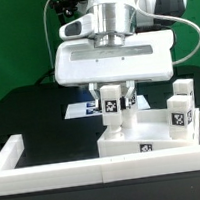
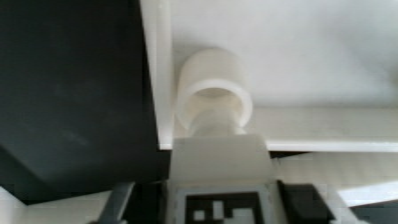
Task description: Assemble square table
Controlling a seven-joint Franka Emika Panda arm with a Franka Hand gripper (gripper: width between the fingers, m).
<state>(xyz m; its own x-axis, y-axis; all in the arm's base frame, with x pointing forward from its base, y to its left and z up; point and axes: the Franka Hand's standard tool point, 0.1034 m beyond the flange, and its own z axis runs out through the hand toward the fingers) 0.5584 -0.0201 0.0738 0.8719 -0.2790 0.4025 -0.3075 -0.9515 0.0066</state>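
white plastic makes up nearly everything here: the square slab [image 1: 143, 140] lies flat on the black tabletop [image 1: 29, 111], pressed into the inner corner of the long white rim wall [image 1: 56, 171], with a tag on its front edge. the gripper [image 1: 115, 96] stands straight above the slab, its jaws at a middling width and closed on a white block leg [image 1: 114, 104] that is held upright, tag facing the camera, its lower end at or just above the slab's top; whether they touch cannot be told. in the wrist view the same leg [image 2: 217, 190] fills the foreground with its tag, and a hollow round white socket [image 2: 214, 95] shows beyond it against the slab [image 2: 302, 60]. another leg [image 1: 180, 112] stands upright on the slab's corner toward the exterior view's right. behind the slab the marker board [image 1: 84, 109] lies flat on the tabletop.
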